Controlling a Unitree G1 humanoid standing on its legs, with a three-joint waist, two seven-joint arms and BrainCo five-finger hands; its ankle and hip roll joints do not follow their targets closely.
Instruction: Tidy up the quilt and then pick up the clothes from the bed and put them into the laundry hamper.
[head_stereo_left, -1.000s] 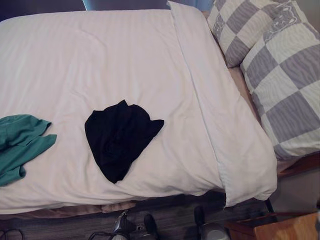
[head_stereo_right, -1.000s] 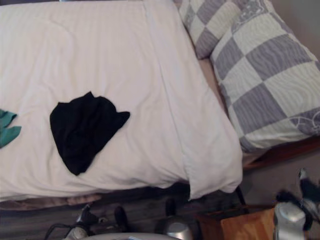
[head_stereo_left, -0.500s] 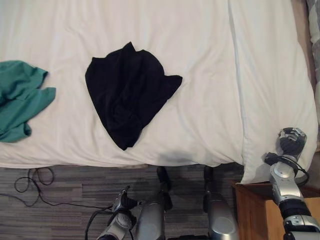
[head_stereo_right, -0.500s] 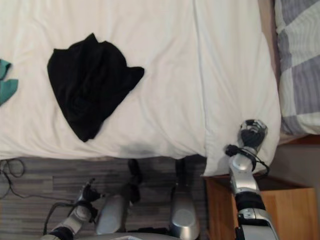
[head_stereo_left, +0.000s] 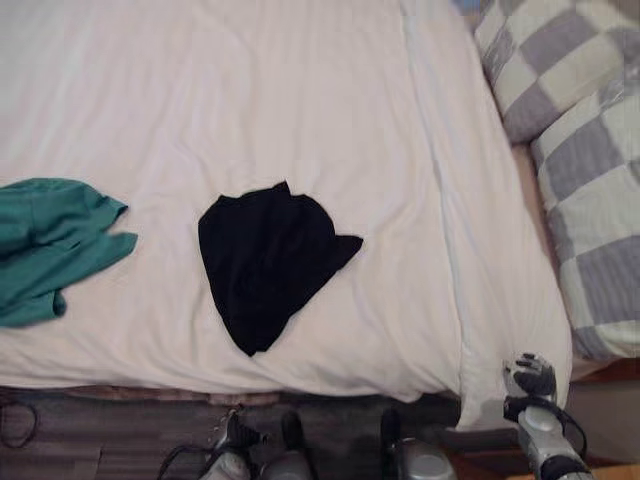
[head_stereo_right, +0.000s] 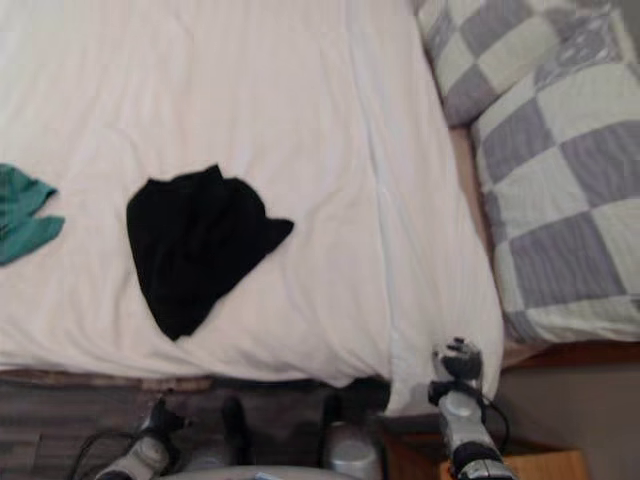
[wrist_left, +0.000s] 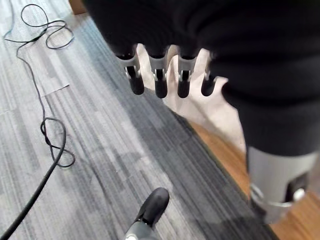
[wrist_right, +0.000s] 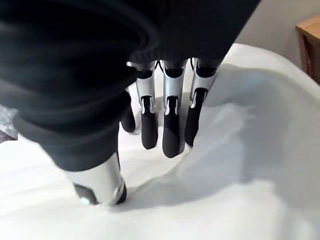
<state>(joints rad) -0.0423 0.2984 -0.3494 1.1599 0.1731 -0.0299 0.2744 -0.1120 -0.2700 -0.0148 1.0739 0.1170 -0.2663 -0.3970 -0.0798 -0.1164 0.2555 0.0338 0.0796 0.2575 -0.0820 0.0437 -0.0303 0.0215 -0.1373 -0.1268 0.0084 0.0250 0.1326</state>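
A white quilt lies spread flat over the bed. A crumpled black garment rests on it near the front edge, and a green garment lies at the left side. My right hand is at the quilt's near right corner, which hangs over the bed's edge. In the right wrist view its fingers reach straight down onto the white cloth, open and not curled round it. My left hand hangs low beside the bed over the grey floor, fingers straight and holding nothing.
Two grey-and-white checked pillows lie at the head of the bed on the right. A wooden nightstand stands by the bed's near right corner, under my right arm. Grey plank floor runs along the bed's front.
The camera has tilted up and away, so the pillows show again. My right hand stays at the quilt's near right corner. The garments have not moved.
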